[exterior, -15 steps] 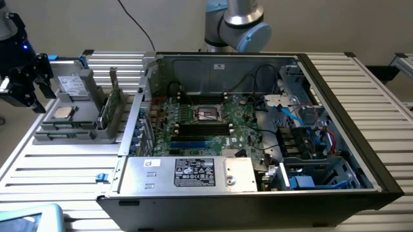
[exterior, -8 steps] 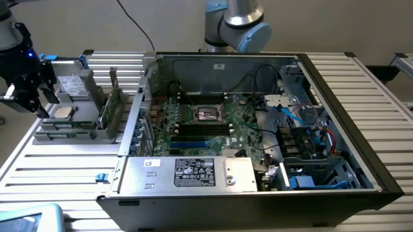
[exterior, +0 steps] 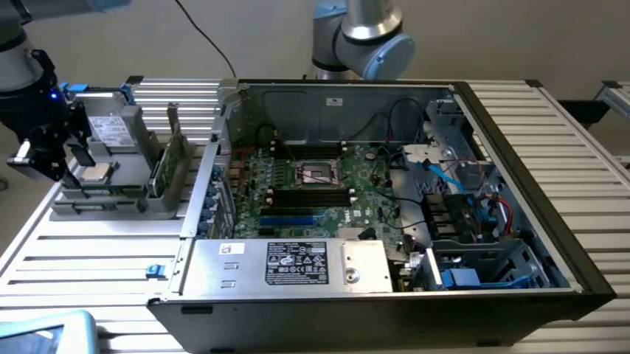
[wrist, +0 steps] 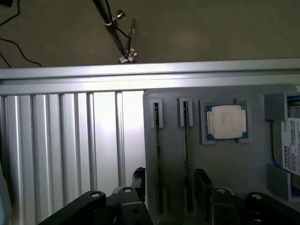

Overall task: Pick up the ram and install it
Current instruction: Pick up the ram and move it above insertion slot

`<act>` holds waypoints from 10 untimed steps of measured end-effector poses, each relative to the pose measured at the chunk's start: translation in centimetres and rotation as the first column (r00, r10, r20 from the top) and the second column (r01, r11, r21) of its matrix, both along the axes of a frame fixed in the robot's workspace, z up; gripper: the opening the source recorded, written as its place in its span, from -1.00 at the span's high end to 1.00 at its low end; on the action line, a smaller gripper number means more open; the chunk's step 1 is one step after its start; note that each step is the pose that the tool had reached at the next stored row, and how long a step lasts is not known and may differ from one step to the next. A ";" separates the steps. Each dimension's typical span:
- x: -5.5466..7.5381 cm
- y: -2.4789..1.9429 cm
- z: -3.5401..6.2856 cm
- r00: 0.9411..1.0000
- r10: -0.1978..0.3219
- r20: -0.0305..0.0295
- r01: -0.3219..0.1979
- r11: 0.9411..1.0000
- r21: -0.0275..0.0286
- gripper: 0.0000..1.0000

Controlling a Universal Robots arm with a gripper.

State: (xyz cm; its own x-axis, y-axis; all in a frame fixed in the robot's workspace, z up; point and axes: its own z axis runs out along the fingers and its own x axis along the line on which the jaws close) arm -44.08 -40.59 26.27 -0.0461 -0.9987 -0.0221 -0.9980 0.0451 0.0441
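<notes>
On the slatted metal tabletop (exterior: 99, 251) a grey holder (wrist: 225, 164) keeps the ram (wrist: 157, 159) on edge in a slot, with the hand (wrist: 168, 177) wide open and empty nearby; it looks light, stiff and fragile, best pinched by its long edges, though a twin stick (wrist: 186, 154) crowds it beside the processor chip (wrist: 227, 121).

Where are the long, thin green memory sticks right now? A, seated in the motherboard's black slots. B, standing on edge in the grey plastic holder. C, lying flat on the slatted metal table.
B: both ram sticks stand edge-up in slots of the grey plastic holder, beside the square silver processor chip.
</notes>
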 end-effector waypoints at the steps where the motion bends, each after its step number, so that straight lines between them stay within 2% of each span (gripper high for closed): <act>1: 0.1 -0.04 -0.18 1.000 0.000 0.000 0.000 1.000 0.000 -0.09; 10: 0.7 -0.12 -1.81 1.000 0.000 0.000 0.000 1.000 0.000 -0.09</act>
